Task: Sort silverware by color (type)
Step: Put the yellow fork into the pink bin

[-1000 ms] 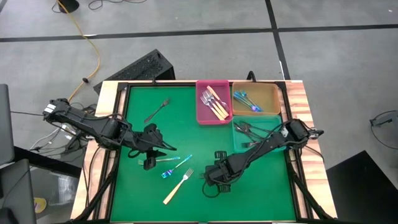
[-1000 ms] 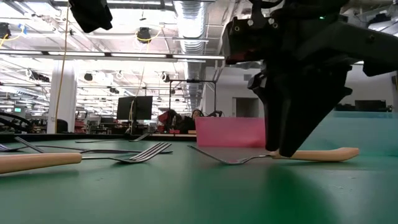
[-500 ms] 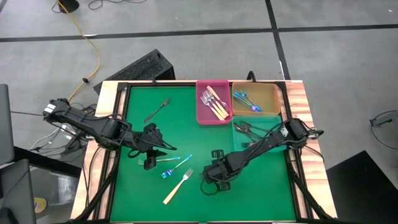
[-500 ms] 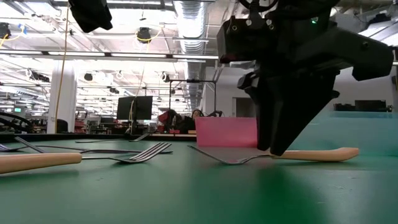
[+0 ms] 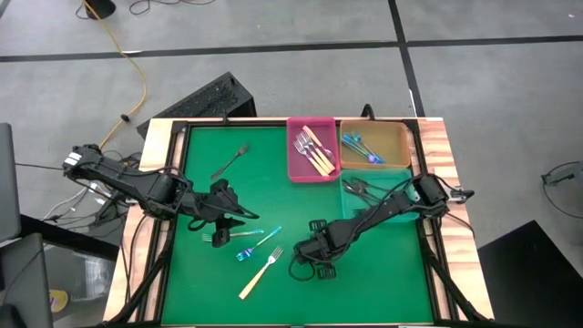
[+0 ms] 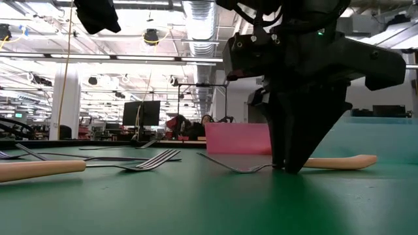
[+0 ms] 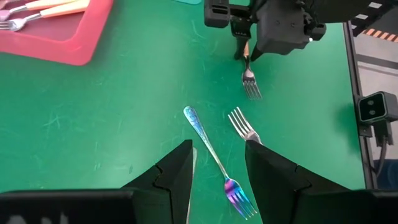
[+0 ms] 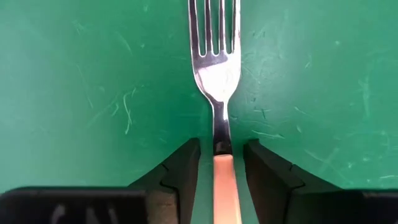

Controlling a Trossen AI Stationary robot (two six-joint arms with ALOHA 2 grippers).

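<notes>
- The right gripper (image 8: 214, 171) stands low on the green mat (image 5: 273, 196); its fingers (image 8: 180, 168) straddle a tan-handled fork (image 8: 214, 81) where neck meets handle, just short of clamping.
- The left gripper (image 7: 217, 165), fingers apart and holding nothing, hovers near an iridescent blue fork (image 7: 214, 158) and a second tan-handled fork (image 5: 261, 271).
- A dark fork (image 5: 230, 161) lies alone toward the mat's far side.
- Sorted forks fill the pink tray (image 5: 296, 171), tan tray (image 5: 405, 146) and teal tray (image 5: 401, 187).
</notes>
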